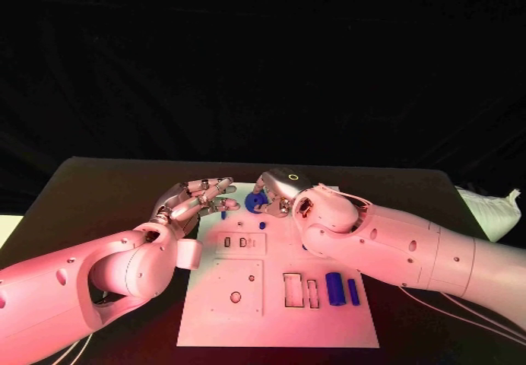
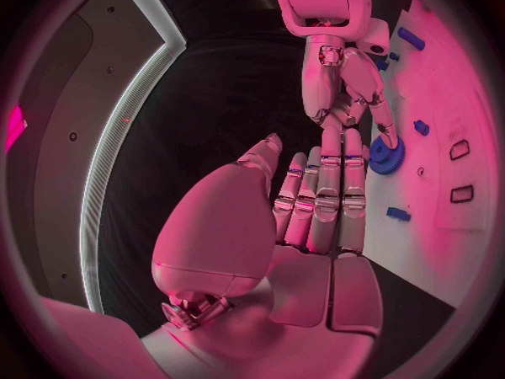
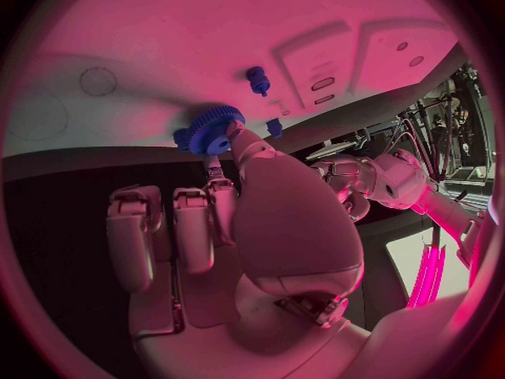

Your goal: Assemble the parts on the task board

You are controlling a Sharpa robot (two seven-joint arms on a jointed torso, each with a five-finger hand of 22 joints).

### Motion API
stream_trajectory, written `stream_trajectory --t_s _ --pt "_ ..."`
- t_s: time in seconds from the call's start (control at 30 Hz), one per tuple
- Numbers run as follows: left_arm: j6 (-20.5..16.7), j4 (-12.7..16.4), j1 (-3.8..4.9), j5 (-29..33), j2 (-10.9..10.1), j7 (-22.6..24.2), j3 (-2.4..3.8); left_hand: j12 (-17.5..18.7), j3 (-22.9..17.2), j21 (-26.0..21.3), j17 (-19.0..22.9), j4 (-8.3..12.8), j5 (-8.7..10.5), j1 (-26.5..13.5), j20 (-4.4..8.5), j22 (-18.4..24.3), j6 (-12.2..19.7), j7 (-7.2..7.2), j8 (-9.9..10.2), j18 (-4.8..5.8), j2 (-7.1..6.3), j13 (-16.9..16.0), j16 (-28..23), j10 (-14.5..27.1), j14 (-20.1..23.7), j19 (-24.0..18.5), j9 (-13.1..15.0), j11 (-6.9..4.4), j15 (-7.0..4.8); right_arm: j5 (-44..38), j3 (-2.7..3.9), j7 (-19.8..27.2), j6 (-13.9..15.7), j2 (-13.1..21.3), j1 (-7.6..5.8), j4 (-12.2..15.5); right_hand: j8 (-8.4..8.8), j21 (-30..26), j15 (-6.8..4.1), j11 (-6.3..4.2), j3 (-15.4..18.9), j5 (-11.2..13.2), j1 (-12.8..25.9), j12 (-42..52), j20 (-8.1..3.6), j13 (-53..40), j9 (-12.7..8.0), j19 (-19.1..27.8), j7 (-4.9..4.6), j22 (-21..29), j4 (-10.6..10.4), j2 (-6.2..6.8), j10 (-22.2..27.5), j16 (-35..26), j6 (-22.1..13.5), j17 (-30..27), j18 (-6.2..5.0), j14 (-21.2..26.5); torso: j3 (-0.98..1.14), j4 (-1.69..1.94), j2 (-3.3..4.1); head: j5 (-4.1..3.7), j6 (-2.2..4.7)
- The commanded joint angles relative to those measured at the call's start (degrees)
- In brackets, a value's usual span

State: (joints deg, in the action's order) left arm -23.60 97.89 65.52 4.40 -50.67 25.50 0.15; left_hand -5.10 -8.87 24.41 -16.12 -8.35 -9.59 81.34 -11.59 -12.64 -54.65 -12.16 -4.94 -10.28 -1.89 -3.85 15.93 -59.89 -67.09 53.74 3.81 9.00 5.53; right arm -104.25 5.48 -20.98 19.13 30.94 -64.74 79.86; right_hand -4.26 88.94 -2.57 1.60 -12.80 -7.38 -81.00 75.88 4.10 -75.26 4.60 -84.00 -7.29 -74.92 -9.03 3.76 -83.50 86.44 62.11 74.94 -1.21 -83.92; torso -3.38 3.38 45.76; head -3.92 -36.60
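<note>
Here the round blue toothed gear [image 1: 255,201] sits at the far end of the flat white task board [image 1: 274,323], close to the board's far edge. In the right wrist view the gear [image 3: 214,131] shows a ring of fine teeth round its rim and a raised hub in the middle. The silver right hand [image 1: 282,196] pinches it: fingertips close on the rim, while the other fingers are curled in toward the palm.

The silver left hand [image 1: 198,199] hovers just beside the gear, over the board's far left corner, holding nothing; its fingers are stretched out nearly together, thumb set apart. In the left wrist view those fingers [image 2: 322,206] point toward the gear [image 2: 386,155].

Near the gear a small blue peg [image 1: 262,225] stands on the board, and a small blue pin [image 1: 223,215] lies just left of it. Two blue cylinders [image 1: 341,289] lie side by side by the board's right edge, next to two empty rectangular slots [image 1: 300,290]. The white right forearm [image 1: 411,251] crosses over the board's right side.
</note>
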Motion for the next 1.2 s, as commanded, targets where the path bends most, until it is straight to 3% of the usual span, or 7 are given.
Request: stream_trajectory --t_s 0.03,0.3,0.47,0.63,0.8,1.03,1.2 --pt "0.9 0.1 0.07 -0.4 0.1 0.2 0.06 0.3 -0.2 0.4 -0.1 0.4 0.07 0.4 -0.06 -0.1 0.3 -0.22 0.4 -0.02 0.16 0.1 -0.2 0.4 0.4 -0.4 -0.1 0.11 -0.05 -0.4 -0.13 0.0 -1.9 -0.3 0.11 -0.7 0.83 0.0 0.90 1.03 -0.1 1.3 1.5 -3.5 0.24 -0.4 0.2 -4.4 -0.46 -12.8 -0.5 0.41 1.9 -0.1 -3.0 7.9 0.65 -4.7 -0.01 -0.01 -0.05 -0.11 -0.12" --pt "0.9 0.1 0.07 -0.4 0.0 0.1 0.06 0.3 -0.2 0.4 -0.1 0.4 0.07 0.4 -0.06 -0.1 0.3 -0.22 0.4 -0.02 0.16 0.1 -0.2 0.4 0.4 -0.4 -0.1 0.11 -0.05 1.0 -0.23 0.4 -3.1 -0.5 0.01 -1.6 0.78 -0.2 2.40 2.52 0.9 2.0 4.7 -8.3 1.85 3.2 -0.8 -4.0 -2.03 -12.2 -2.3 2.24 4.4 -0.1 -9.4 7.8 0.51 -4.6 0.01 -0.08 -0.02 -0.14 -0.17" --pt "0.9 0.2 0.07 -0.4 0.0 0.1 0.06 0.3 -0.2 0.4 -0.1 0.4 0.07 0.4 -0.06 -0.1 0.3 -0.22 0.4 -0.02 0.16 0.1 -0.2 0.4 0.4 -0.4 -0.1 0.11 -0.05 2.0 -0.29 0.9 -3.9 -0.4 -0.02 -1.6 0.66 -0.4 2.77 2.90 4.6 0.0 10.6 -8.8 2.34 3.6 -0.7 -3.7 -2.30 -11.8 -7.2 2.28 4.7 -0.3 -10.0 7.5 0.40 -4.5 0.00 -0.07 -0.02 -0.28 -0.20" --pt "0.8 0.2 0.07 -0.4 -0.1 0.1 0.06 0.3 -0.2 0.4 -0.1 0.4 0.07 0.4 -0.06 -0.1 0.3 -0.22 0.4 -0.02 0.16 0.1 -0.2 0.4 0.4 -0.4 -0.1 0.11 -0.05 3.2 -0.32 1.3 -3.7 -0.2 -0.03 -1.5 0.38 -0.4 2.69 2.76 6.7 -2.8 12.2 -7.3 2.34 2.4 -0.5 -3.8 -2.09 -11.9 -7.5 1.24 4.0 -0.3 -8.9 7.6 0.43 -4.5 0.05 -0.08 0.00 -0.24 -0.16" --pt "0.9 0.1 0.07 -0.4 -0.1 0.1 0.06 0.3 -0.2 0.4 -0.1 0.4 0.07 0.4 -0.06 -0.1 0.3 -0.22 0.4 -0.02 0.16 0.1 -0.2 0.4 0.4 -0.4 -0.1 0.11 -0.05 4.6 -0.32 2.1 0.9 1.3 0.03 -0.4 0.04 -0.1 2.42 2.41 7.6 -4.9 12.9 -5.6 2.13 1.0 -0.2 -4.2 -1.67 -12.5 -7.5 -0.26 3.0 -0.1 -7.4 8.0 0.57 -4.6 0.09 -0.03 -0.10 -0.30 -0.09" --pt "0.9 -0.2 0.07 -0.4 -0.4 0.1 0.05 0.3 -0.3 0.4 -0.2 0.5 0.08 0.4 -0.07 -0.2 0.3 -0.28 0.5 -0.01 0.11 0.1 -0.3 0.4 0.4 -0.4 -0.1 0.15 -0.02 10.3 0.39 7.9 11.0 8.3 0.10 4.7 0.22 -0.1 2.26 2.25 8.1 -5.2 11.9 -5.2 1.95 0.7 -0.3 -4.3 -1.53 -12.6 -7.0 -0.63 2.8 -0.1 -6.9 8.0 0.60 -4.6 0.23 -0.74 -0.21 -0.15 0.31" --pt "1.0 -0.4 0.07 -0.4 -0.5 0.1 0.05 0.4 -0.3 0.4 -0.2 0.6 0.09 0.4 -0.07 -0.2 0.4 -0.28 0.5 -0.01 0.09 0.1 -0.3 0.4 0.4 -0.4 -0.1 0.16 -0.01 18.1 1.05 17.2 8.7 14.8 0.06 6.4 0.49 -0.2 2.13 2.12 7.8 -4.6 6.8 -5.7 1.81 1.0 -0.4 -4.1 -1.47 -12.4 -4.3 -0.35 3.2 -0.1 -6.7 7.9 0.54 -4.6 0.35 -1.53 -0.52 -0.47 0.69"
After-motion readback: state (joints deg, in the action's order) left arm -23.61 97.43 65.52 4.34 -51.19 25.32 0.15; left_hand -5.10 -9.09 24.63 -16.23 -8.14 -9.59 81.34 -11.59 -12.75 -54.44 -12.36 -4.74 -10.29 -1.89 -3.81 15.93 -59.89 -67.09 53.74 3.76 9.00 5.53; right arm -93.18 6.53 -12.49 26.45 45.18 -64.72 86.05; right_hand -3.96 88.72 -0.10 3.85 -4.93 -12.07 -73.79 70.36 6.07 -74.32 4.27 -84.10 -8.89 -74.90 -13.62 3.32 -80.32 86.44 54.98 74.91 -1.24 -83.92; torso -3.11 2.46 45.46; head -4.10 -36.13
